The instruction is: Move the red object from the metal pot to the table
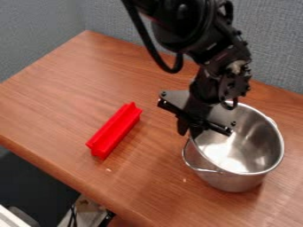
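The red object (115,129) lies flat on the tabletop (59,80) at lower left of the frame, well apart from the metal pot (236,155) at lower right. The hand (193,124) grips the pot's left rim. The move looks essentially done; only letting go of the pot and withdrawing the arm seem left.

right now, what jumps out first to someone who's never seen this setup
The bright red object lying flat on the table, left of the metal pot and apart from it. Next, the black arm reaching down from the top, its hand gripping the pot's near-left rim.
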`<state>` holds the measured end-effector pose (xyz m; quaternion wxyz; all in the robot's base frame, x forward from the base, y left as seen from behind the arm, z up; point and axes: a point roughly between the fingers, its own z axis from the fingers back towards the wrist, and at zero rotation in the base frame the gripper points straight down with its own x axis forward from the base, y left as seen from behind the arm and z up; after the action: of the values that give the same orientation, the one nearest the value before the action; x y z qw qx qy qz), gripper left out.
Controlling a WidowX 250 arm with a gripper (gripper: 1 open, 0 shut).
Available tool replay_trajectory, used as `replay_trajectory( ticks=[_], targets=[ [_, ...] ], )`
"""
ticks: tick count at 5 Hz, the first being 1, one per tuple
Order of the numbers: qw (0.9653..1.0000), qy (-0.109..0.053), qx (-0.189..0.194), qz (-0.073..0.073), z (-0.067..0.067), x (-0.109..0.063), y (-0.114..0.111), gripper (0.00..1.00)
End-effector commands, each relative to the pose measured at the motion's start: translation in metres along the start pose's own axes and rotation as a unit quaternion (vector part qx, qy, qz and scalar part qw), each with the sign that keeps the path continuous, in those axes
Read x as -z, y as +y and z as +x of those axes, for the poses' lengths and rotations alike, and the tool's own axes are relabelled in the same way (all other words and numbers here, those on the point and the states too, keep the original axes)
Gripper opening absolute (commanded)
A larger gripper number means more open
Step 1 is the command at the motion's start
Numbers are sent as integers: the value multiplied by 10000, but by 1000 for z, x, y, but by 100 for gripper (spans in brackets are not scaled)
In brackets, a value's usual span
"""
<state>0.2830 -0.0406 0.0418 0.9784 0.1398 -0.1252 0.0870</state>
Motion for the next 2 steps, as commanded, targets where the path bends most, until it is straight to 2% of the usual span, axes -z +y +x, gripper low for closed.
replay_trajectory(
  ticks=[1,2],
  targets=[
    [9974,429,-336,472,-11,32,4,0],
    [9974,403,-311,503,-10,32,15,0]
  ],
)
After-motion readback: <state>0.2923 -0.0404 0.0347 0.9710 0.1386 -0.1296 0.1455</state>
